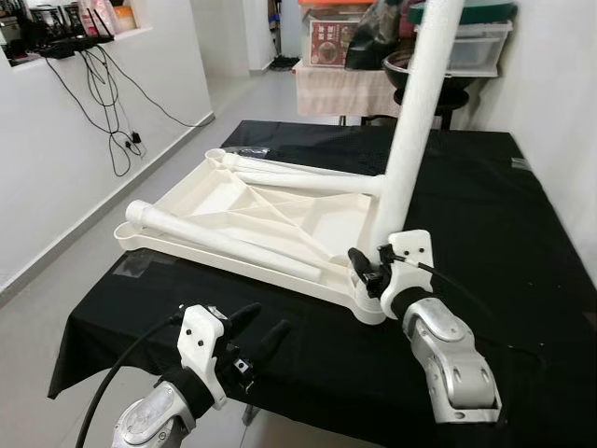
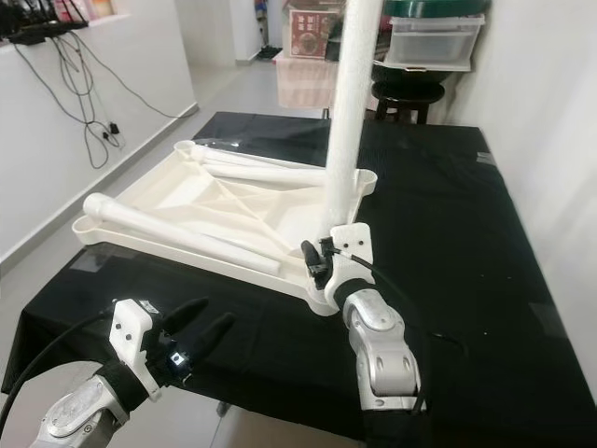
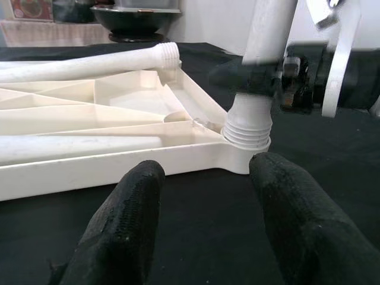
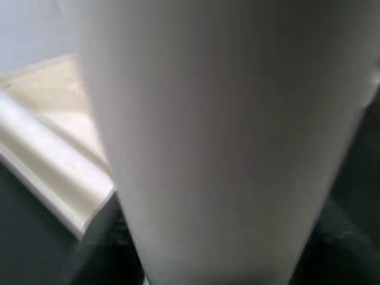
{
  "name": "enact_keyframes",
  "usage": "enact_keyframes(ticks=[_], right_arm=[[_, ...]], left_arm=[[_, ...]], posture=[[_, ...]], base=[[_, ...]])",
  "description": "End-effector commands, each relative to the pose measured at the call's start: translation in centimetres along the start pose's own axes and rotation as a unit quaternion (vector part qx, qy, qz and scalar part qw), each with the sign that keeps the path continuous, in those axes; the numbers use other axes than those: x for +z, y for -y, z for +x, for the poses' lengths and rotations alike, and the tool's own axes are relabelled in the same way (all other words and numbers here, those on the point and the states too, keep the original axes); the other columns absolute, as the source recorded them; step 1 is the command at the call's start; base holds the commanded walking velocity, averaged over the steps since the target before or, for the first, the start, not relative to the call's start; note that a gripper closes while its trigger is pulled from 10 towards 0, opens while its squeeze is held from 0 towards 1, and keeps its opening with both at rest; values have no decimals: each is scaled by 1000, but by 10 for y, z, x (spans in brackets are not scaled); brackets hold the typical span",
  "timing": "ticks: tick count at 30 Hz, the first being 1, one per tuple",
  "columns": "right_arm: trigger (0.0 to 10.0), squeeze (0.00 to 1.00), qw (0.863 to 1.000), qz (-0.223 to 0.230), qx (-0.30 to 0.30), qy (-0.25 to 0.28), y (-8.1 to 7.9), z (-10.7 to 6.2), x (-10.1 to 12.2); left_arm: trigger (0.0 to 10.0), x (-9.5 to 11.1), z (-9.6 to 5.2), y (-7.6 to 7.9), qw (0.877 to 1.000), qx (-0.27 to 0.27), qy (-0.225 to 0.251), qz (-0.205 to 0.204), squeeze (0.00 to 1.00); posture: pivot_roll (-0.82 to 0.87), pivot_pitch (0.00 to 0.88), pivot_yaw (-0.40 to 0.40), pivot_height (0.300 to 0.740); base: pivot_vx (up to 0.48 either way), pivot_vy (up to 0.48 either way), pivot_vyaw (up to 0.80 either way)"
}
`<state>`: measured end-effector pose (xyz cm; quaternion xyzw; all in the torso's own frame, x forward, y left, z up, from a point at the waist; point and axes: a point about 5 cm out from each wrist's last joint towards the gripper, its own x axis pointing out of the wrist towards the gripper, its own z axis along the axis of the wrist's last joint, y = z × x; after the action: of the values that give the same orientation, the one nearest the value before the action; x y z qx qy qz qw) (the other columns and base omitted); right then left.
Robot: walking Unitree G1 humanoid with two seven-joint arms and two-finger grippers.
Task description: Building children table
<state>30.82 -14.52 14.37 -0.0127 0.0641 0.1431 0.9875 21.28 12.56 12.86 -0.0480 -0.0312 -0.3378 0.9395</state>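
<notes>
Bench draped in black cloth; white plastic tabletop upside down on it, ribbed underside up, lying across the bench's left half and reaching toward the near edge.

Upright leg standing in the tabletop's near right corner socket, tilted slightly, threaded collar seated at the socket rim as seen in the left wrist view; top out of frame.

Right pincer closed around the base of the upright leg just above the socket; black fingers pressed against the white tube; silver forearm angled up from the near edge of the bench; right wrist view blurred, mostly pale tube close to the lens.

Left pincer hovering over black cloth near the near edge of the bench, just short of the tabletop's near rim; fingers spread, nothing between them, aimed at the socket corner.

Loose legs: one lying diagonally inside the tabletop along its near side; another lying across the far side, threaded end toward the right; a third beside it, partly hidden.

Off the bench: white wall ledge with dangling black cables to the left; stool and storage boxes beyond the far edge.
</notes>
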Motion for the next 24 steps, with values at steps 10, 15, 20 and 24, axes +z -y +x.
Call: enact_keyframes(ticks=[10,15,20,24], right_arm=[[10000,184,980,-2,195,50,4,12,33],[10000,0,951,-52,301,48,11,13,41],[10000,0,933,-61,351,40,9,16,43],[0,0,930,-60,362,38,10,18,43]], left_arm=[[10000,-1,4,-2,1000,-3,4,-2,0],[10000,-2,5,-2,1000,-5,4,-3,0],[10000,-2,6,-1,1000,-7,3,-3,0],[10000,-3,6,-1,1000,-7,3,-3,0]], posture=[[-10,24,17,740],[-2,19,16,740],[2,17,17,740],[3,16,17,740]], base=[[0,0,0],[0,0,0],[0,0,0],[0,0,0]])
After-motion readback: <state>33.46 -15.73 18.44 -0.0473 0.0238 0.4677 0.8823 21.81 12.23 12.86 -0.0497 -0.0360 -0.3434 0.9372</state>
